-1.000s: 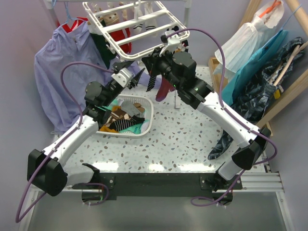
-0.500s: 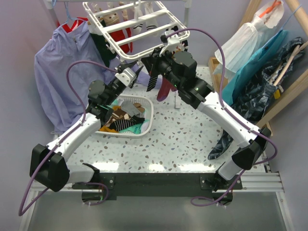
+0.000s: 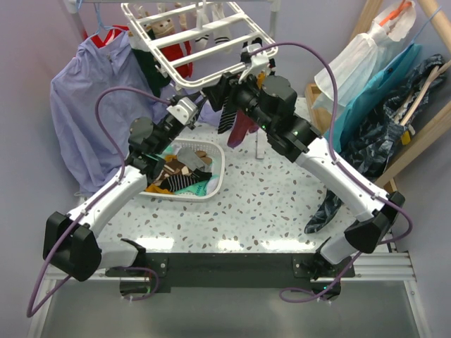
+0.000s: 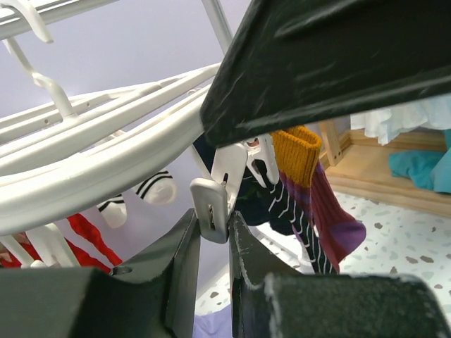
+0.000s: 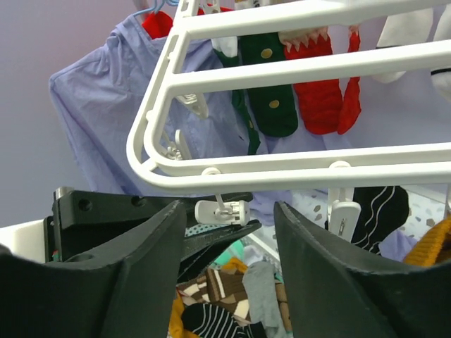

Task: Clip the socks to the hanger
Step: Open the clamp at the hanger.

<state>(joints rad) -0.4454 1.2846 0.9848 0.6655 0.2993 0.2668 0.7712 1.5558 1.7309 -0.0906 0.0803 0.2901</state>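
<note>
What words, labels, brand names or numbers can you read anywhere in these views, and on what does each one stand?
None: no word, label, brand or number is legible in any view. The hanger, the clip, the socks and the basket show only plain surfaces or woven patterns.

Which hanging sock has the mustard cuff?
The maroon sock beside the clip at the left hand; other hung socks are red, green, black or white with black stripes.
</note>
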